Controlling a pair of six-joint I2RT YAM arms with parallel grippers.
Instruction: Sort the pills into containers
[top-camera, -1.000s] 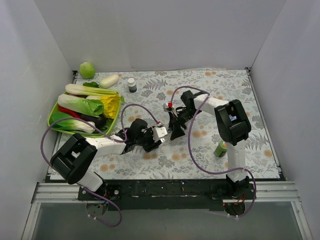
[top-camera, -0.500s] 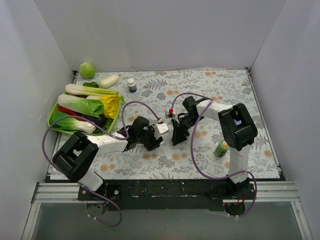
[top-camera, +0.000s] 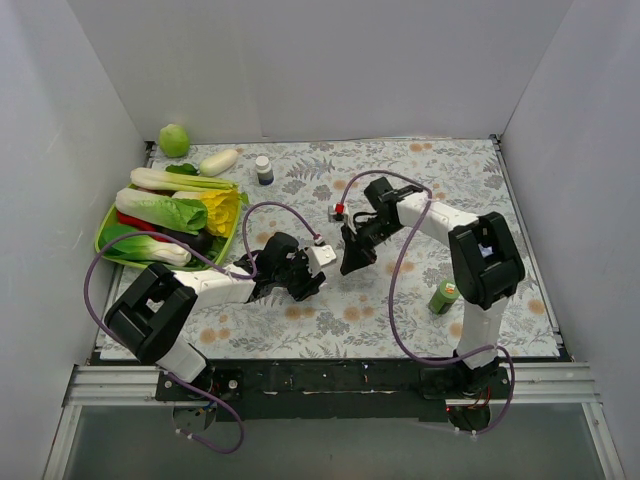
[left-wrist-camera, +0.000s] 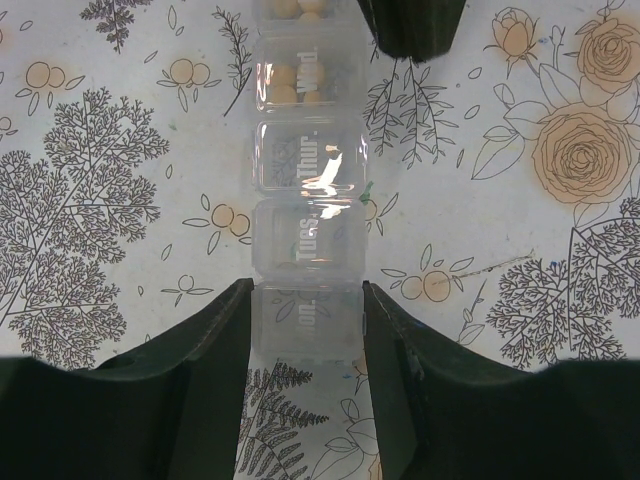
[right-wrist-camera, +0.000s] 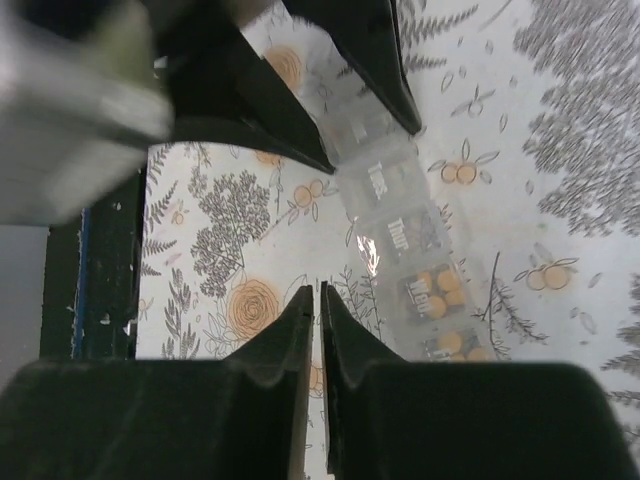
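Both arms at middle of table (top-camera: 430, 165), well off its edges. Flat there: clear pill-box strip (left-wrist-camera: 308, 170), left gripper (left-wrist-camera: 305, 300) clamped on its end compartment. Right gripper (right-wrist-camera: 317, 300) just beside strip, fingers almost together.

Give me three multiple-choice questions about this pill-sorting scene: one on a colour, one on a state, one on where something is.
1. What colour are the pills in the clear pill-box strip?
A. blue
B. white
C. orange-tan

2. What is the left gripper doing?
A. shut on the strip's end compartment
B. hanging open above the strip
C. holding a loose pill

3. Where does the small green bottle stand?
A. on top of the strip
B. on the table beside the right arm
C. between the left gripper's fingers

Answers:
1 C: orange-tan pills show through the clear lids.
2 A: its fingers press both sides of the strip's near end.
3 B: the bottle stands upright on the floral surface by that arm, far from the strip.
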